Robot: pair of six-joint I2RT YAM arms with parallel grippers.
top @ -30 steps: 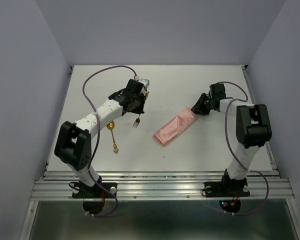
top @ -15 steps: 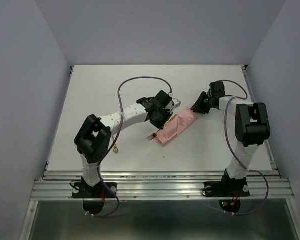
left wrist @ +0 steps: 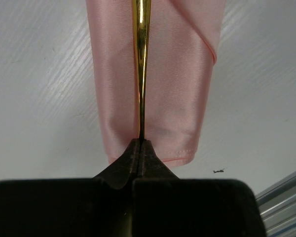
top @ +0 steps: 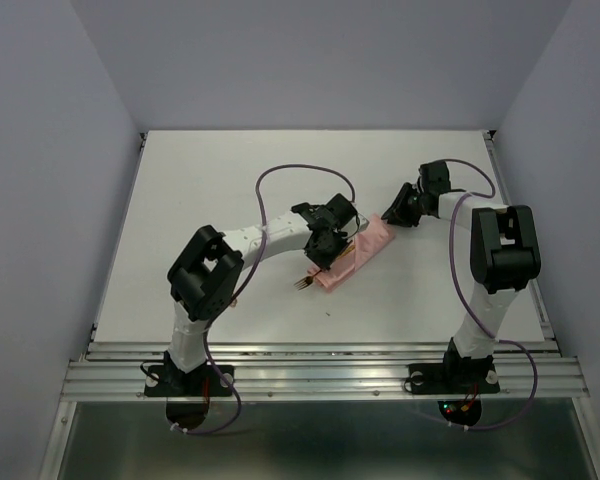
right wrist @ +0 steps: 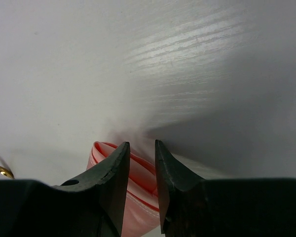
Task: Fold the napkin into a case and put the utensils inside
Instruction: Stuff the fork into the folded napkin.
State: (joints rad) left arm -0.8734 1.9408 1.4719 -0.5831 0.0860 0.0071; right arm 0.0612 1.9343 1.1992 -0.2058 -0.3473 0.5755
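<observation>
The napkin is folded into a narrow salmon-pink case (top: 368, 238) lying diagonally at mid-table. My left gripper (top: 327, 262) is at its near end, shut on a gold fork-like utensil (left wrist: 140, 59). The utensil's thin handle runs lengthwise over the top of the case (left wrist: 172, 74), and its tines (top: 304, 283) stick out on the near-left side. My right gripper (top: 390, 217) is at the far end of the case. Its fingers (right wrist: 142, 143) stand a little apart, astride the layered open edge of the cloth (right wrist: 142, 185), one finger (right wrist: 119, 163) set among the layers.
The white table (top: 180, 200) ends in metal rails (top: 320, 368) by the arm bases. Grey walls close in the left, right and back. The left arm's elbow (top: 208, 272) and purple cable (top: 290, 172) reach across the table's left half. A small dark speck (top: 328, 313) lies near the case.
My left arm has swung right from the back-left of the table, carrying the fork to the case and laying its handle along it. The right gripper has stayed at the far end.
</observation>
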